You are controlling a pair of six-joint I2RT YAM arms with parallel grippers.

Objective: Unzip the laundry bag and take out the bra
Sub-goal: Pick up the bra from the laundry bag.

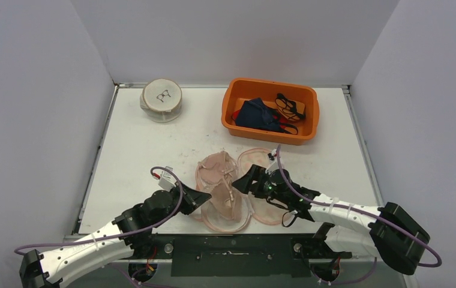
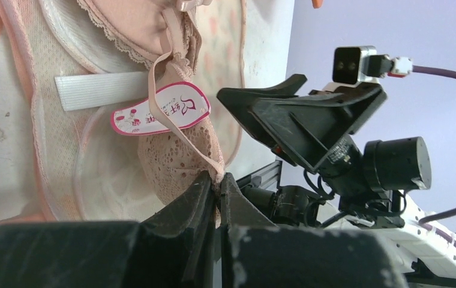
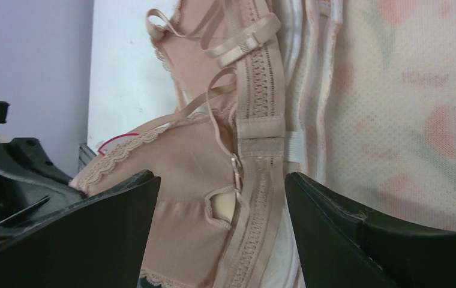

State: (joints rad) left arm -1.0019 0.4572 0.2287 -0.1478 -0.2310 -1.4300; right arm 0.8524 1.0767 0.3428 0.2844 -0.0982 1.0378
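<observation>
Bra (image 1: 218, 180) lies in the unzipped bag (image 1: 253, 158), toward 6 o'clock on the bench (image 1: 135, 150). Left claw (image 2: 216, 183), at its 8 o'clock, is clamped on a strap (image 2: 153, 103). Right claw (image 3: 221, 177), at 3 o'clock, stands apart. The bra looks light, limp and snag-prone; grip the band.

Bare bench (image 1: 131, 157) lies open left of the laundry bag (image 1: 260, 158); orange tub (image 1: 235, 120) and round case (image 1: 162, 101) line the far edge; left hand (image 1: 206, 197) and right hand (image 1: 242, 180) crowd the bra (image 1: 218, 174).
</observation>
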